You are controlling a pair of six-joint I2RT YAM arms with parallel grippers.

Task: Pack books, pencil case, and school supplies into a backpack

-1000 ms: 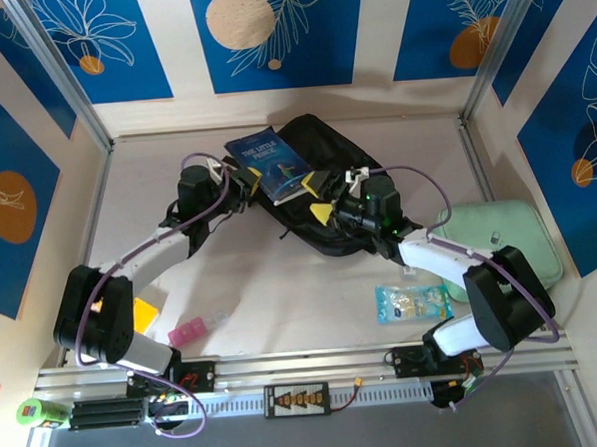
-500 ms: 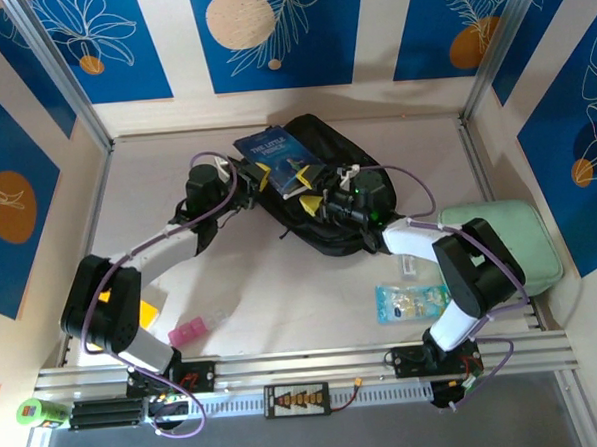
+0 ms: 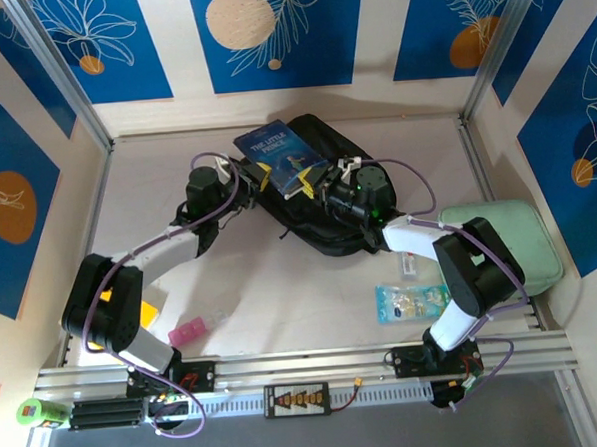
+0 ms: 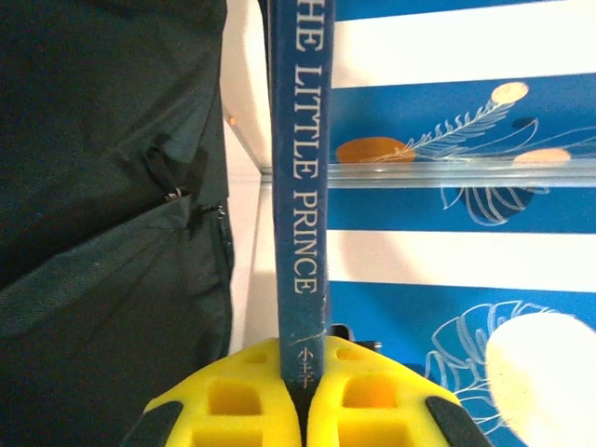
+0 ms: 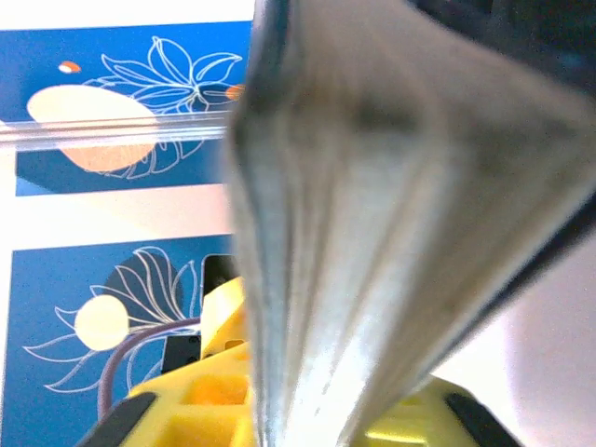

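One book [image 3: 275, 150], held at both ends over one backpack [image 3: 329, 227].

The blue book [image 4: 298, 186] hangs over the far part of the black backpack [image 4: 102, 186], which lies on the tabletop [image 3: 251, 276]. The left jaws pinch its spine and the right jaws are pressed onto its page edge [image 5: 372, 233]. Also on the tabletop are one mint case [image 3: 505, 238] at the right, one clear packet [image 3: 411, 302] near the right arm's base, one pink item [image 3: 187, 333], and one yellow flat thing [image 3: 145, 314] partly hidden behind the left arm. A second ago the right jaws stood spread just beside the book's near corner; now they grip it. The book has also shifted slightly toward the far wall.
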